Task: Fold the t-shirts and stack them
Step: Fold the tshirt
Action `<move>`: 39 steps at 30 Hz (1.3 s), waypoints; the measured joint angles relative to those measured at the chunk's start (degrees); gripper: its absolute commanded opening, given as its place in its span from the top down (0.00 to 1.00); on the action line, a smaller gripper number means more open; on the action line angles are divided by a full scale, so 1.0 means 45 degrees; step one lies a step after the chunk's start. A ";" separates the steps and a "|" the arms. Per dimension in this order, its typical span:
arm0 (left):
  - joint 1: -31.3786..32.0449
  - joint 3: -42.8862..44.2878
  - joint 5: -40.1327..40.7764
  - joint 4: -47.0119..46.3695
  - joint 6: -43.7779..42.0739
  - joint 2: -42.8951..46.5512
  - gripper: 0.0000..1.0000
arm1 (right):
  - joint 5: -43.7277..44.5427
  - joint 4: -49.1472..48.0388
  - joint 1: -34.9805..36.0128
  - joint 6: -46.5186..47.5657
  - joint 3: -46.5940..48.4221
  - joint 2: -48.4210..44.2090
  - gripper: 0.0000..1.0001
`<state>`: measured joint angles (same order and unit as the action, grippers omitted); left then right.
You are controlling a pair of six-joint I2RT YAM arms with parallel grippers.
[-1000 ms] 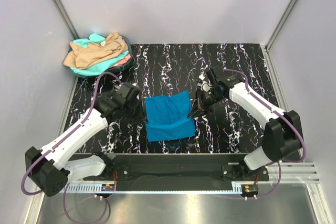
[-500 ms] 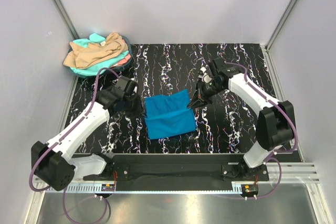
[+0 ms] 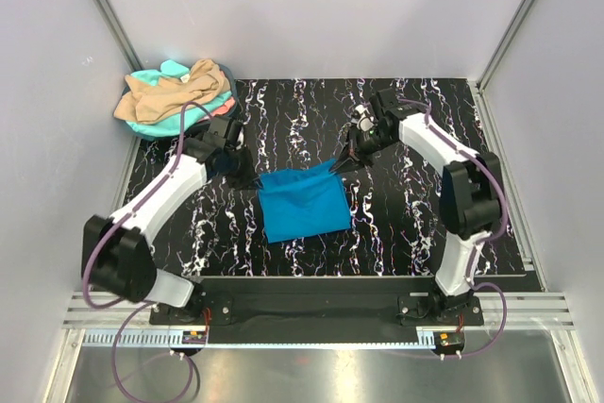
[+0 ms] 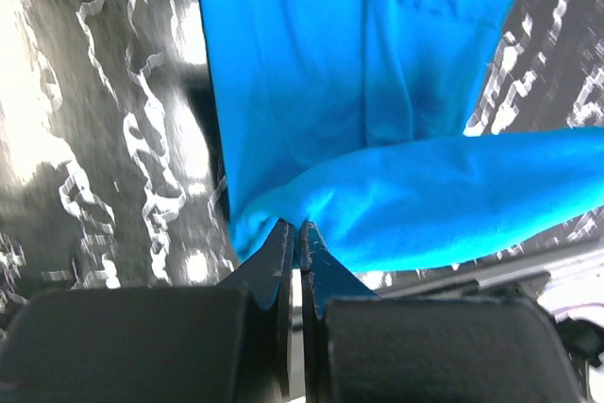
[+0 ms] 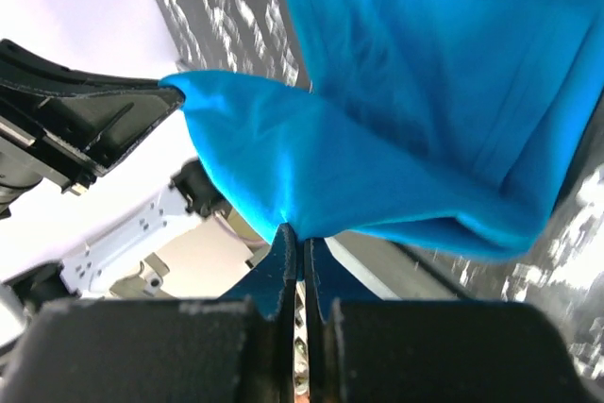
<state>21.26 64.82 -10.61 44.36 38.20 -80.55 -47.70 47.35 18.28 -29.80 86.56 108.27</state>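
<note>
See the bright blue t-shirt [image 3: 302, 207] near the middle of the black, white-veined table [image 3: 283, 110], folded down to a rough rectangle, with its far part lying flat on the surface.

Find the left gripper [image 3: 248, 179] at the shirt's near-left corner. In the left wrist view, read the jaws as pressed together with barely a slit between them, and a rolled edge of blue cloth pinched at the very tips. Note the cloth rising off the table there as a raised fold, with the rest of the shirt spread out beyond it.

Find the right gripper [image 3: 345, 165] at the near-right corner. In the right wrist view, read the same closed pinch, with blue fabric caught at the tips and hanging away in a soft fold. Also note in this view a black gripper at the left, clamped on the opposite corner of the same edge.

Record the near edge of the shirt as stretched between the two grippers.

Note a heap of t-shirts [image 3: 175, 93] at the far-left corner of the table, well apart from the blue one: tan-beige on top, mint-turquoise beneath, a sliver of coral-pink at the right side. Cannot tell how many garments in it.
</note>
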 measured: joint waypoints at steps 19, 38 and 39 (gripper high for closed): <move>-0.1715 0.3050 -0.0515 -0.2764 -0.1175 -0.6081 1.00 | -0.0087 -0.1209 -0.0840 0.0083 0.5338 0.6033 0.98; -0.1384 0.5644 0.2822 -0.2210 -0.2220 -0.6494 0.39 | 0.3264 -0.0627 -0.2103 0.0491 0.7359 0.6305 0.45; -0.1287 0.5396 0.2837 -0.2229 -0.2268 -0.6057 0.44 | 0.3410 -0.0597 -0.2142 0.0636 0.7388 0.6169 0.45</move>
<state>15.46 89.10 2.15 34.33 27.99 -107.81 -32.36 44.66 8.64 -26.94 119.81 136.03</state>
